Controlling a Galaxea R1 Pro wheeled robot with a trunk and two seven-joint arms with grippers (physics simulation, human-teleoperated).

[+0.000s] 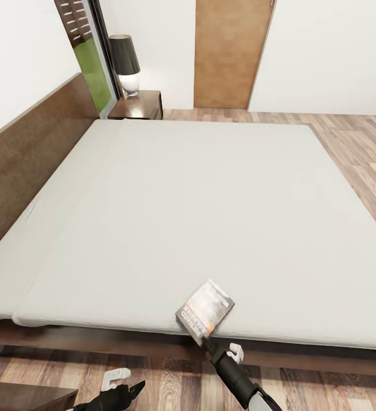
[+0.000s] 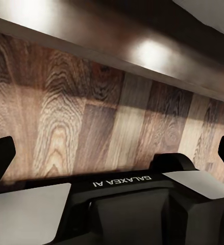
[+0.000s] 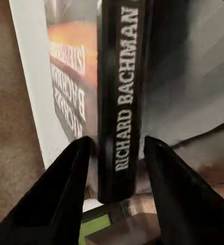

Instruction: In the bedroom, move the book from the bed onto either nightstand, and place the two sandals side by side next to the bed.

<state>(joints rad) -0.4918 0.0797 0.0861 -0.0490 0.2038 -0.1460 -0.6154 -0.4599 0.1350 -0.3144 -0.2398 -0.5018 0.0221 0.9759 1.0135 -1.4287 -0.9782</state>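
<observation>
The book [image 1: 206,309] lay at the near edge of the bed [image 1: 211,205], its near corner over the mattress edge, and the right gripper [image 1: 202,338] had its two fingers [image 3: 60,189] clamped on the spine from the near side. The book's long axis ran away from the gripper, toward the far right. One nightstand [image 1: 139,106] stood at the far left, beside the headboard under a lamp [image 1: 125,64], well apart from the book across the whole mattress. The left gripper [image 1: 132,390] hung low over the floor [image 2: 81,127], fingers apart and empty, farther from the book than the right.
</observation>
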